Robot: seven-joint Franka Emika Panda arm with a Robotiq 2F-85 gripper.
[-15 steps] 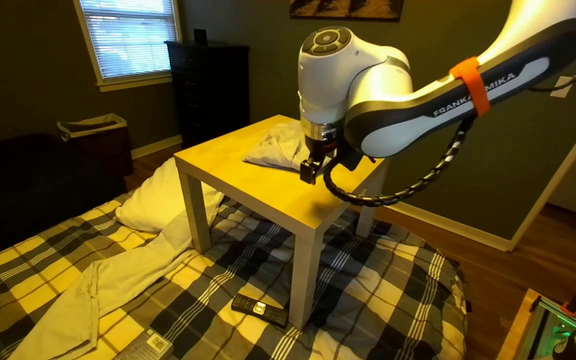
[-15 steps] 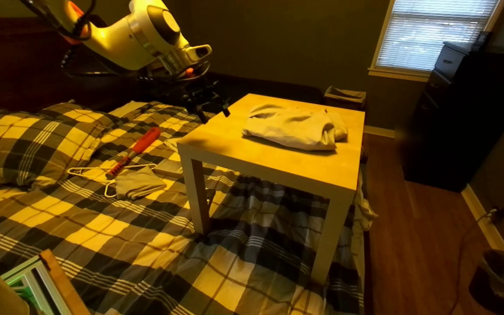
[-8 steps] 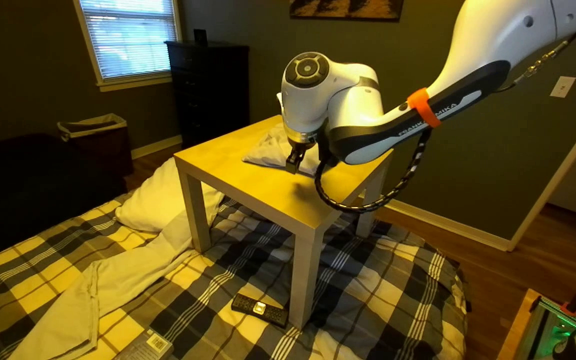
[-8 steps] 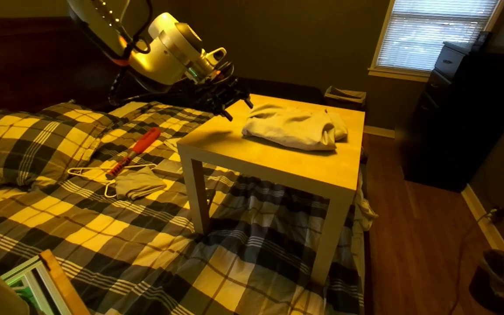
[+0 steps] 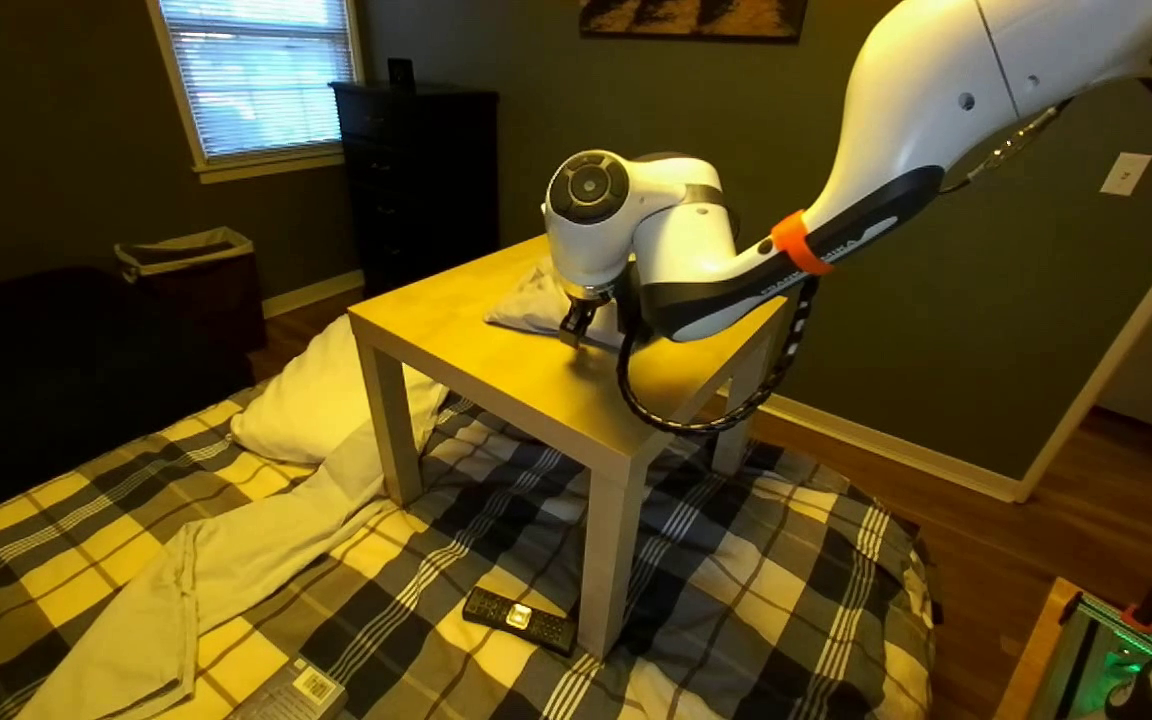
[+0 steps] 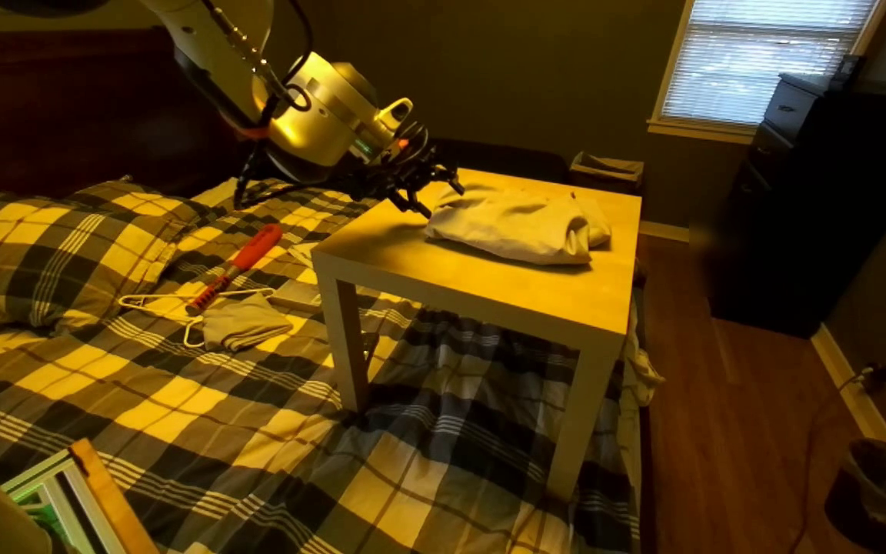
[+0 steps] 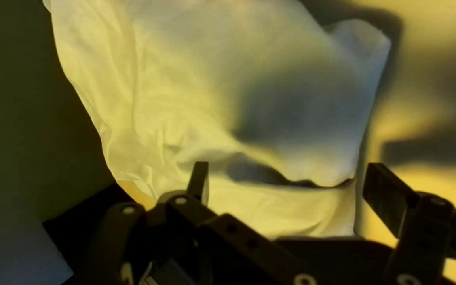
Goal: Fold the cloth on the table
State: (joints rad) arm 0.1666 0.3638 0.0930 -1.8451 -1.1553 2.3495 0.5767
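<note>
The pale grey-beige cloth (image 6: pixel 516 227) lies rumpled and partly folded on the light wood table (image 6: pixel 474 296). In an exterior view the arm partly hides the cloth (image 5: pixel 526 302) on the table (image 5: pixel 436 312). My gripper (image 6: pixel 444 202) is tilted, close to the cloth's near end; contact cannot be told. In the wrist view the gripper (image 7: pixel 287 164) is open with its fingers wide apart. The cloth (image 7: pixel 196 99) shows ahead and between the fingers, with a dark fold opening across it. The right finger is beyond the cloth's edge, over bare tabletop; nothing is gripped.
The table stands on a bed with a plaid blanket (image 6: pixel 281 431). A white pillow-like bundle (image 5: pixel 306 400) is beside a leg, and a remote (image 5: pixel 519 620) lies in front. A red-handled tool (image 6: pixel 237 268), a hanger and grey fabric (image 6: pixel 247 323) lie on the bed.
The arm has moved down and across toward the cloth, bringing the gripper from the table's edge to the cloth's end. The fingers stay open. The cloth has not visibly moved.
</note>
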